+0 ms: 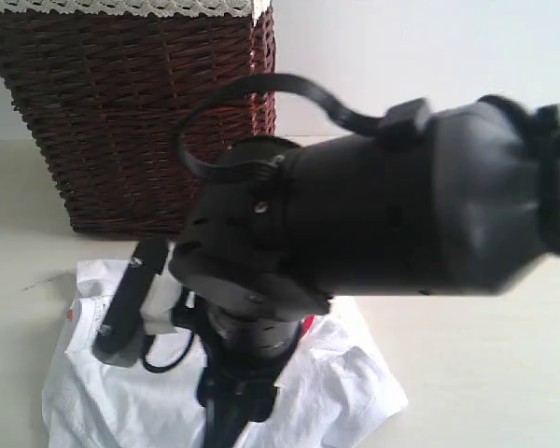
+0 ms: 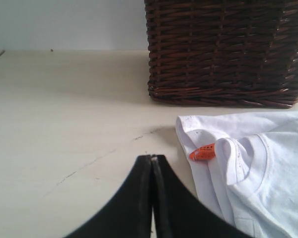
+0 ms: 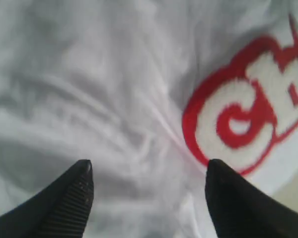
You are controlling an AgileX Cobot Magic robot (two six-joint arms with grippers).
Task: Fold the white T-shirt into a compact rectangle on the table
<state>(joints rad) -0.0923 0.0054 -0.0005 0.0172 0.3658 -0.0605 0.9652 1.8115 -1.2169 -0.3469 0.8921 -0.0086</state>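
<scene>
Right up against the exterior camera sits the right arm (image 1: pixel 383 215), a big black blur that hides most of the middle of the scene. Under it the white T-shirt (image 1: pixel 336 392) lies rumpled on the table (image 1: pixel 485 373), just in front of the dark wicker basket (image 1: pixel 140 112) with its lace-edged liner (image 1: pixel 121 7).

The right gripper (image 3: pixel 149 171) has its jaws spread wide, with nothing pinched between them. It hangs close over wrinkled shirt fabric, with the red-outlined lettering (image 3: pixel 238 119) off to one side of the fingertips (image 3: pixel 82 171). Can't tell whether the tips actually touch the cloth.

The left gripper (image 2: pixel 152 163) is fully closed, fingers pressed together and holding nothing. It's over bare tabletop, near the shirt's collar edge but apart from it. The small orange tag (image 2: pixel 202 152) pokes out at the neck, and the basket stands just behind the shirt.
</scene>
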